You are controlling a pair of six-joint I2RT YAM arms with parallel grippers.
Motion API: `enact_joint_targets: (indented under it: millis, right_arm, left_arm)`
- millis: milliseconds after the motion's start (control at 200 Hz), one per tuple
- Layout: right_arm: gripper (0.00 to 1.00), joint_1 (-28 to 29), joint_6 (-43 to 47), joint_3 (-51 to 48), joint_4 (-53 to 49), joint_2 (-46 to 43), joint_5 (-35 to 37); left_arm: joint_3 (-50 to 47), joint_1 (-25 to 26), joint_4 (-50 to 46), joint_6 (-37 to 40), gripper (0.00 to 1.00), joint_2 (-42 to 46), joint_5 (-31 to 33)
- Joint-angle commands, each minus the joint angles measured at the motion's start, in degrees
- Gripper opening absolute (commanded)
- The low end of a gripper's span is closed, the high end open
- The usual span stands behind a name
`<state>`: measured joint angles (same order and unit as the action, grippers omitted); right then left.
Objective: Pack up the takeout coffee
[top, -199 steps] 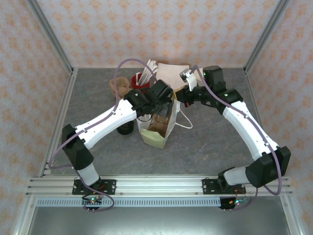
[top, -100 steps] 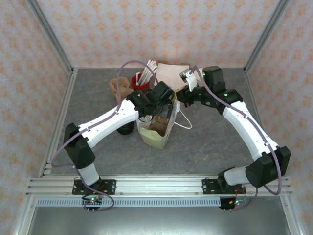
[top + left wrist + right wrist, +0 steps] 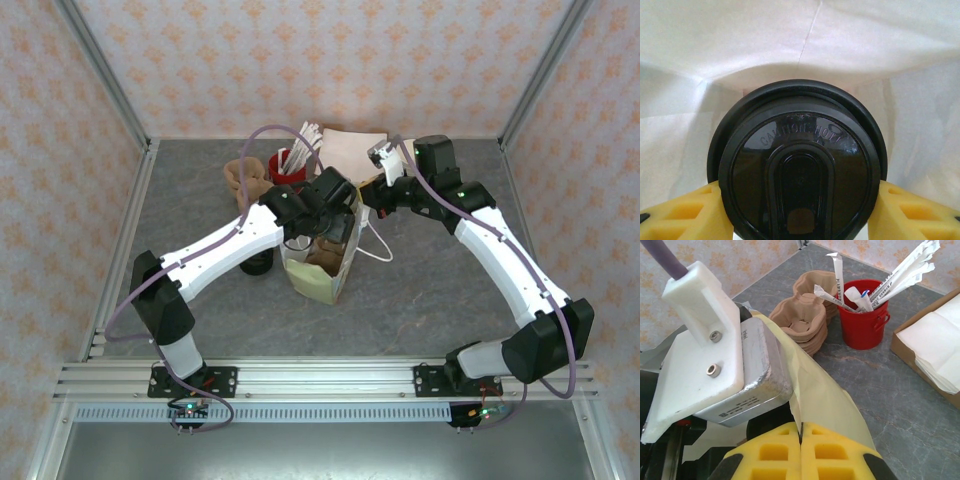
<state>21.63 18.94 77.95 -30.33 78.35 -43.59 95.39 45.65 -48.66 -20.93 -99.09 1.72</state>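
L jaws grasp 1 takeout coffee [image 3: 800,170] betw. them, lid toward cam, inside 1 paper bag [image 3: 805,45]; bag walls close all round, little room. R jaws clenched on bag's top edge. Beyond R jaws: 1 stack pulp trays [image 3: 802,322], 1 red tub [image 3: 863,320], 1 napkin box [image 3: 932,347]; open counter [image 3: 880,390] betw.

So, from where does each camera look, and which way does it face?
Top external: above and behind the bases, facing down on the table; both arms meet at the paper bag.
Left wrist: inside the bag, facing down on the takeout coffee; its yellow left fingers hold it from both sides.
Right wrist: at the bag's rim, facing the red bucket and cup carriers; right fingers pinch the rim.
Shared: top and right wrist both show the bag and bucket.
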Motion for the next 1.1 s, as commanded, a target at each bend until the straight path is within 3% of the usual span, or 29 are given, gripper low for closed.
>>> enact_joint_targets:
  millis: [0, 1096]
  right_arm:
    - [0.0, 0.5, 1.5, -0.1, 3.8, -1.3, 0.9]
    - [0.0, 2.3, -2.4, -5.6, 5.6, -5.6, 1.4]
  left_arm:
    - [-0.9, 0.0, -3.0, 0.5, 0.52, 0.8, -0.6]
    - [0.6, -1.1, 0.8, 1.6, 0.52, -5.5, -0.4]
